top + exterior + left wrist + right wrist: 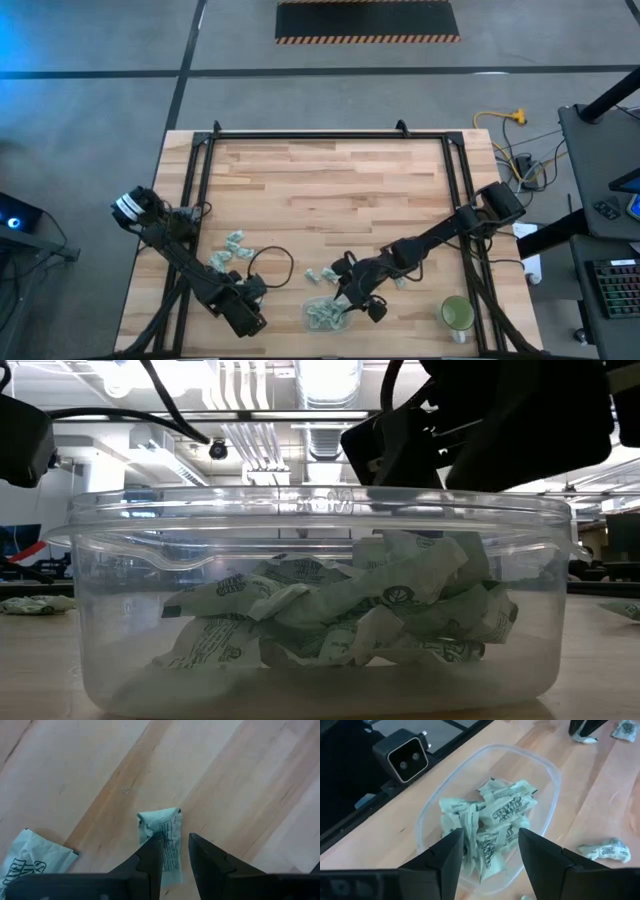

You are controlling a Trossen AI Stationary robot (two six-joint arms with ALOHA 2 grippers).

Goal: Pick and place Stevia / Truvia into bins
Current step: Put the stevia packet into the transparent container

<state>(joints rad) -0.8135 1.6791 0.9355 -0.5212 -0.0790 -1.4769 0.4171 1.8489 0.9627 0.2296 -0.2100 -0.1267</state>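
Observation:
In the left wrist view my left gripper (pixel 175 852) stands down on the wood, its fingers part open over one pale green Stevia sachet (pixel 165 822). A second sachet (pixel 30 855) lies beside it. In the high view this gripper (pixel 258 290) is left of the clear bin (pixel 306 312). My right gripper (pixel 491 850) hovers open over the bin (pixel 550 770), with nothing between its fingers. Several crumpled sachets (pixel 495 815) lie heaped on the bin's floor (pixel 330 610). My left gripper is over the sachet with its two fingers part open, which point down from above. The fingers (pixel 152 855) are over the sachet's nearer half (pixel 172 847). Its far end (pixel 160 817) lies on the table, creased at one corner.
Loose sachets lie on the table left of the bin (pixel 235 240) and behind it (pixel 318 275), and one lies beside the bin (pixel 605 849). A round green cup (pixel 457 313) stands to the right. The low camera (pixel 402 752) sits at the near edge by the bin.

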